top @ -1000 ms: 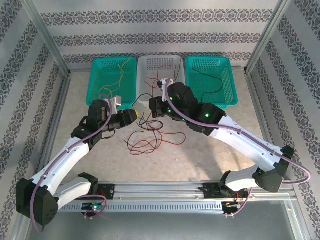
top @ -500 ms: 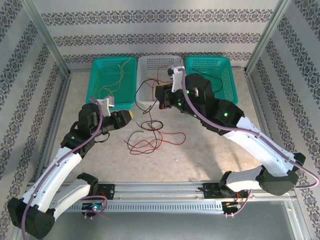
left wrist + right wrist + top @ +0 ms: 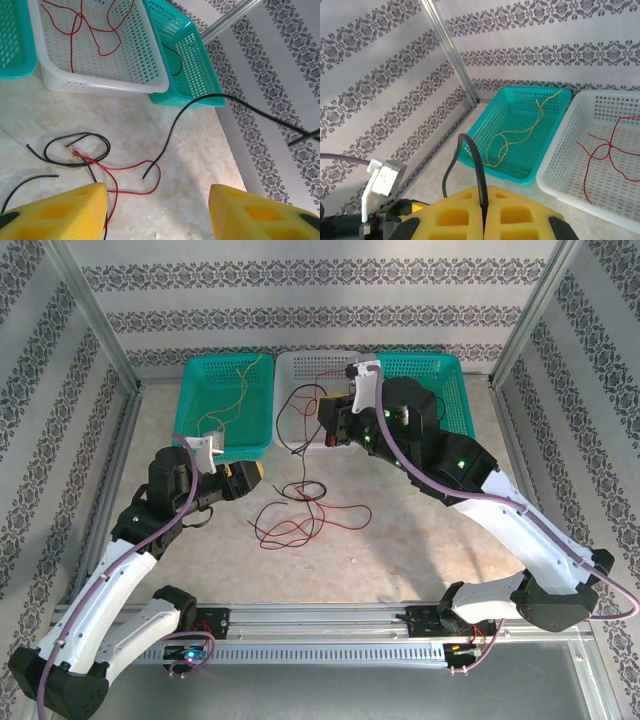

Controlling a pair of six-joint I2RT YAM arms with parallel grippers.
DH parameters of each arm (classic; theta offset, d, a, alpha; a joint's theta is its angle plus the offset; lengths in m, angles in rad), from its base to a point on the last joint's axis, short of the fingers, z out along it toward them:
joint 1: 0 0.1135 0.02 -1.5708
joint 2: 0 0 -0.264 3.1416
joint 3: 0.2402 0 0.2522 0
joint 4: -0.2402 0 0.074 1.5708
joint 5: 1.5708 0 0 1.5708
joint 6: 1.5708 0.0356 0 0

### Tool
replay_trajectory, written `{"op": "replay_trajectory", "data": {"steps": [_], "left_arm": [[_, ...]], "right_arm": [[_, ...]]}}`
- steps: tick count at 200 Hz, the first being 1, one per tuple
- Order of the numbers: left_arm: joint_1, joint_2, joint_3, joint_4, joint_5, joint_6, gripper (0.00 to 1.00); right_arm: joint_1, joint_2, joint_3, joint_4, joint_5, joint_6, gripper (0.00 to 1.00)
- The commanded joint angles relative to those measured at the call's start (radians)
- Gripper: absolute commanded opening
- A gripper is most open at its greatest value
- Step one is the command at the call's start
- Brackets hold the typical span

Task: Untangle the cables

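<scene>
Risk of black cable (image 3: 476,159) slipping from right end effector (image 3: 484,205) pinching it, or its end snagging red cable (image 3: 107,168); left end effector (image 3: 157,212) spread, empty.

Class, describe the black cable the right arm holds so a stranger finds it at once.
Find the middle, white basket. At its near edge the right arm's yellow fingers pinch a black cable. Unlike the cables lying on the table, it loops through the air.
</scene>
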State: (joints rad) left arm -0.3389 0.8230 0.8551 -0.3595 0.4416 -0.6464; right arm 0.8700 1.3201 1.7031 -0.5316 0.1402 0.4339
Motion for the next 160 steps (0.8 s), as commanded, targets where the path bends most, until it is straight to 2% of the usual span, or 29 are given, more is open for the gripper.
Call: {"op": "replay_trajectory", "data": {"steps": [1, 42, 83, 121, 160], "left_arm": [[0.000, -0.022, 0.010, 0.014, -0.001, 0.023, 0.56], [0.000, -0.040, 0.009, -0.034, -0.020, 0.054, 0.59], [-0.001, -0.001, -0.002, 0.001, -0.011, 0.042, 0.60], [-0.001, 0.006, -0.030, 0.049, -0.010, -0.001, 0.60], [-0.001, -0.001, -0.059, 0.024, -0.023, -0.012, 0.59]], "right_arm": [[-0.021, -0.002, 0.049, 0.029, -0.032, 0.002, 0.00], [-0.045, 0.009, 0.047, 0.046, -0.060, -0.006, 0.00], [-0.087, 0.002, 0.054, 0.029, -0.061, -0.028, 0.00], [-0.173, -0.012, 0.078, -0.026, -0.047, -0.019, 0.00], [-0.289, -0.002, 0.127, -0.109, 0.002, -0.035, 0.01]]}}
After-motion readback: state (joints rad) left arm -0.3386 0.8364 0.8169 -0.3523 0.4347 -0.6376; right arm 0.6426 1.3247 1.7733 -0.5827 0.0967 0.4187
